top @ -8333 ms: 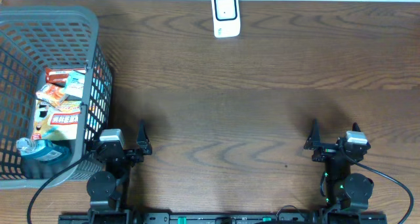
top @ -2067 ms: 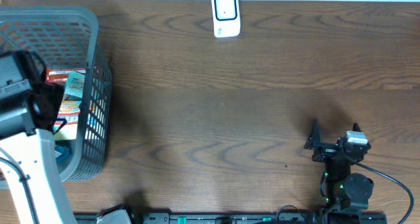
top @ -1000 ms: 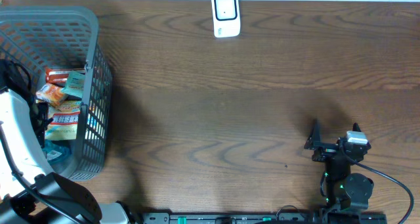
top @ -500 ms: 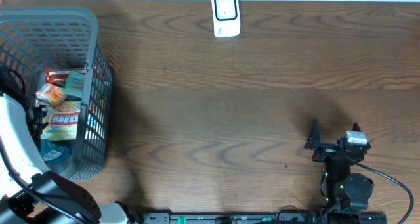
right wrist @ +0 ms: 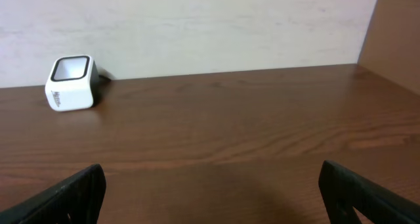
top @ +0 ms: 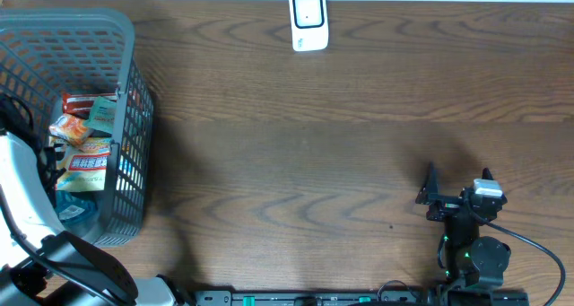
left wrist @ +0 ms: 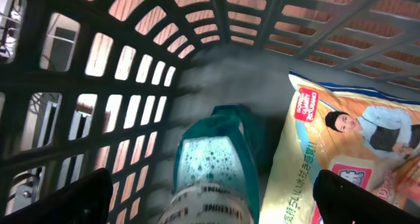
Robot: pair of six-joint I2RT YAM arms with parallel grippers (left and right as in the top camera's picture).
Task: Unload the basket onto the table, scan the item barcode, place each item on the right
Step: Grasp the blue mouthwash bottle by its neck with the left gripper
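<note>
Mostly dark wood-grain table [top: 314, 144], pale wall [right wrist: 197, 20] behind, white scanner [top: 308, 21]

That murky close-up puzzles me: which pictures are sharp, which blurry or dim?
Left wrist view: dim inside the basket, light glowing through its gaps; the bottle near the lens looks soft, the bag sharper. Right wrist view: evenly lit, scanner crisp. Overhead view: sharp, soft shadows on the table.

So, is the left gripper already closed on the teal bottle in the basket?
No, the left gripper is open, its fingers standing apart on either side of the teal bottle.
</note>
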